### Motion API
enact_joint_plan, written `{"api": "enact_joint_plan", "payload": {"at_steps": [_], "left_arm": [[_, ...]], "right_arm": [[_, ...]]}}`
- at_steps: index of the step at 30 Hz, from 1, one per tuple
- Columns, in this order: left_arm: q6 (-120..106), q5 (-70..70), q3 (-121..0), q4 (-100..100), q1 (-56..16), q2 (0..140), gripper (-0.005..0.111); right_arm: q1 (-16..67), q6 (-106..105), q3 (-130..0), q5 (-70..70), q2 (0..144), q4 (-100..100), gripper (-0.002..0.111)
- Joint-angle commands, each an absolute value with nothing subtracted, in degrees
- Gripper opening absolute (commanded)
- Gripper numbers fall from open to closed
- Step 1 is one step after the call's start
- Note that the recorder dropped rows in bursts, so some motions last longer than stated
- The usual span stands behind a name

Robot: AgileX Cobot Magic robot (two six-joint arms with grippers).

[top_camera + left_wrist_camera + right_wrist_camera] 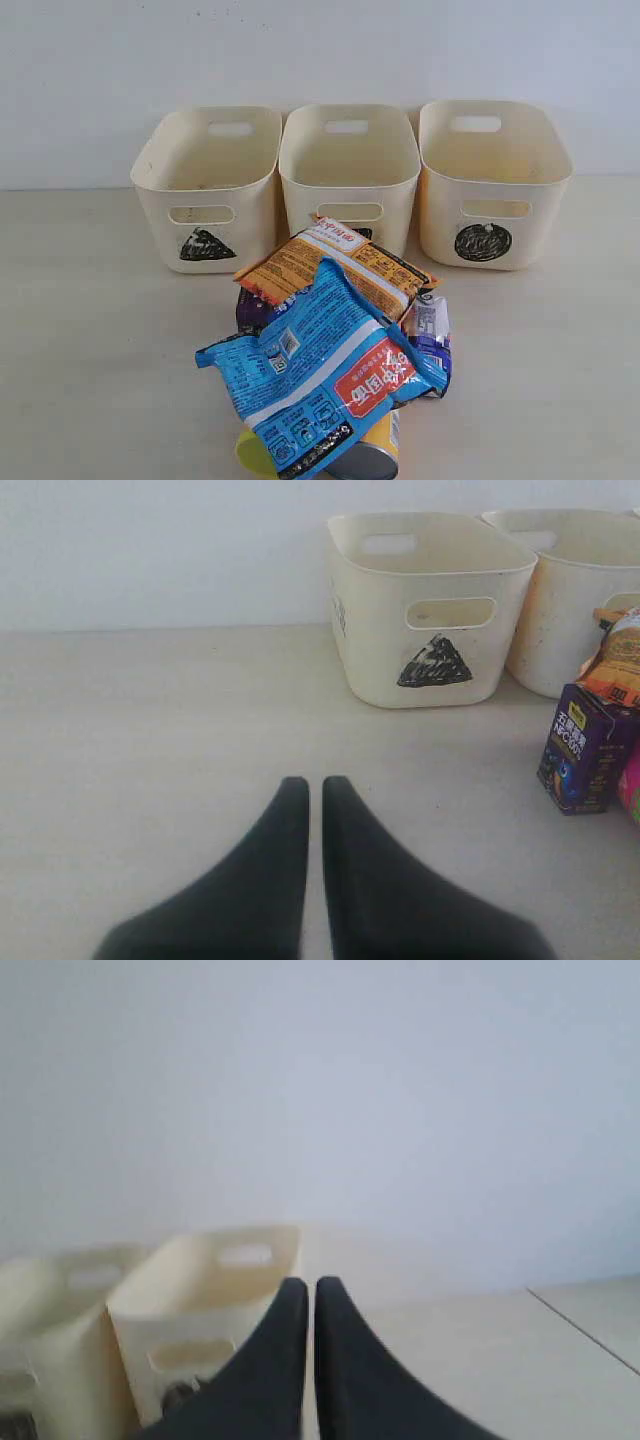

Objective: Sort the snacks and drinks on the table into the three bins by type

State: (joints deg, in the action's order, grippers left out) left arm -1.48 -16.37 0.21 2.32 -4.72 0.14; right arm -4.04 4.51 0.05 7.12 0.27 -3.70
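Observation:
The snacks and drinks lie piled on the table [90, 350] in front of three cream bins. A blue foil bag [315, 375] lies on top, with an orange foil bag [335, 265] behind it. A dark purple carton [250, 308] peeks out at the left and a white and blue carton [432, 330] at the right. A yellow-green lid [252, 455] and an orange-yellow tube [375, 455] show under the blue bag. No gripper appears in the exterior view. My left gripper [315, 783] is shut and empty over bare table, short of the purple carton [583, 748]. My right gripper [301, 1285] is shut and empty.
The triangle bin [205, 185] stands at the left, the middle bin [348, 170] has its mark mostly hidden by the orange bag, and the circle bin [492, 185] is at the right. A white wall rises behind them. Blurred bins [210, 1310] show past my right gripper.

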Motion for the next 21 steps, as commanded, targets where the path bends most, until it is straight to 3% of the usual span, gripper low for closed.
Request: {"api": "enact_joint_plan", "payload": {"at_steps": [1, 11, 21], "left_arm": [[-0.95, -15.88, 0.0, 2.3, -4.61, 0.0, 0.004], [-0.95, -15.88, 0.0, 2.3, -4.61, 0.0, 0.004], [-0.95, -15.88, 0.0, 2.3, -4.61, 0.0, 0.004]], "right_arm": [[-3.95, 13.46, 0.0, 17.17, 0.0, -3.63, 0.0], [-3.95, 16.38, -15.91, 11.08, 12.94, 2.16, 0.0], [-3.95, 10.41, -34.66, -12.27, 31.8, 7.6, 0.0]]}}
